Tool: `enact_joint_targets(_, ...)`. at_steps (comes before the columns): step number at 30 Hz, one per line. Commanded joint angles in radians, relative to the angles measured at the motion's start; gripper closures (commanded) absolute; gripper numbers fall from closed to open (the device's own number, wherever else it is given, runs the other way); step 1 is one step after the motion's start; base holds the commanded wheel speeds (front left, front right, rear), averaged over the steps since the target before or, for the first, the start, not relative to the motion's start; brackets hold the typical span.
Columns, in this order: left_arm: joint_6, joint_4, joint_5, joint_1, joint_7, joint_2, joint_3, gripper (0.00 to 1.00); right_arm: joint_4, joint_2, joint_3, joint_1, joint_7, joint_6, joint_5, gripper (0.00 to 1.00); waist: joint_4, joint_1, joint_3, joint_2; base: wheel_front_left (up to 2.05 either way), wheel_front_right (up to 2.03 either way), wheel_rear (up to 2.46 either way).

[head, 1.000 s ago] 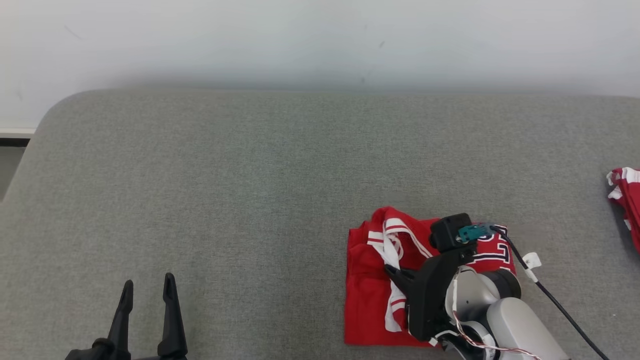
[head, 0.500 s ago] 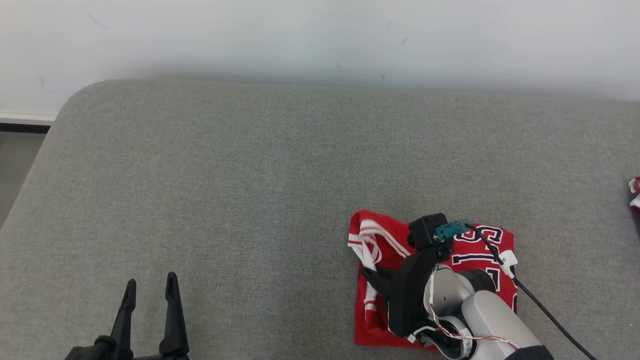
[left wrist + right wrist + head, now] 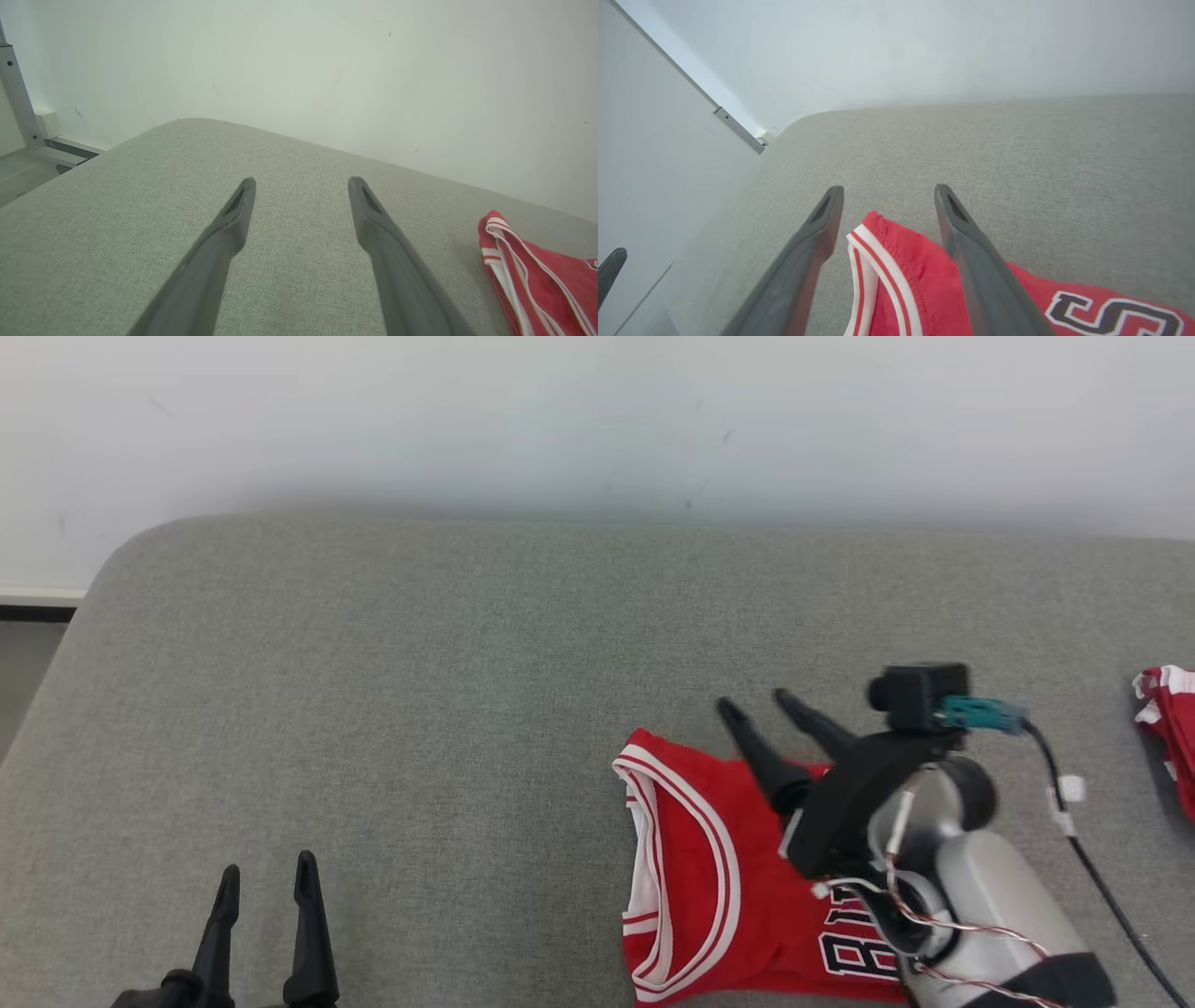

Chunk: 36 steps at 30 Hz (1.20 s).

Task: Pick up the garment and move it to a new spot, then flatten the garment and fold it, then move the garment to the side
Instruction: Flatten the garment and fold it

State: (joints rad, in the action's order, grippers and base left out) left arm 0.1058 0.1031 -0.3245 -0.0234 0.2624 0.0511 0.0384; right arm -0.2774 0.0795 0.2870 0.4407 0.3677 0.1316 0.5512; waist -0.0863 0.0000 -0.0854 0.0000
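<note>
Right, nearest us on the robot's left, the left gripper (image 3: 267, 868) hangs low over the grey bench (image 3: 420, 709), fingers spread apart, nothing between them; its wrist view has the left gripper (image 3: 301, 182) aimed across bare fabric.

Over on the near right lies the garment (image 3: 709, 887), a red jersey, flat on the bench and well apart from that left gripper. Its white-and-red trimmed opening faces the robot's left, that trimmed edge running near to far, while the dark lettering sits at the near right corner. The forearm and the picture's bottom edge hide part of it, so I can't call the long axis. From the left wrist, the garment (image 3: 537, 280) shows its striped edge at the right.

Just beyond, the right gripper (image 3: 754, 702) stands over the jersey's far edge, fingers parted, pointing away and leftwards, clamped on nothing. Its own camera frames the garment (image 3: 906, 289) corner between the right gripper (image 3: 888, 189) fingers.

Farther right, another red cloth (image 3: 1167, 728) lies at the edge. Behind everything, the pale wall (image 3: 597, 420).
</note>
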Motion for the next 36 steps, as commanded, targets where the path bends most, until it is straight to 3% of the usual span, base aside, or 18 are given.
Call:
enact_joint_targets(1,0.005,0.000,0.006,-0.015,0.003,-0.002,0.005,0.00,0.019,0.031,-0.029,-0.036,-0.036,-0.002,-0.034,0.00,0.012,0.0000,0.016,0.0000,0.00,0.00,0.00)
enact_joint_targets(11,0.008,0.000,0.007,-0.037,0.003,-0.002,0.024,0.00,0.096,0.115,-0.133,-0.214,-0.223,-0.002,-0.194,0.00,0.049,0.0000,0.047,0.0000,0.00,0.00,0.00)
enact_joint_targets(21,0.004,0.005,-0.004,-0.056,0.003,-0.001,0.023,0.00,0.097,0.085,-0.267,-0.421,-0.459,-0.002,-0.311,0.00,0.090,0.0000,0.072,0.0000,0.00,0.00,0.00)
enact_joint_targets(36,-0.003,0.045,0.025,-0.080,0.003,-0.001,0.038,0.00,0.002,0.102,-0.235,-0.444,-0.616,-0.002,-0.341,0.00,0.156,0.0000,0.129,0.0000,0.00,0.00,0.00)
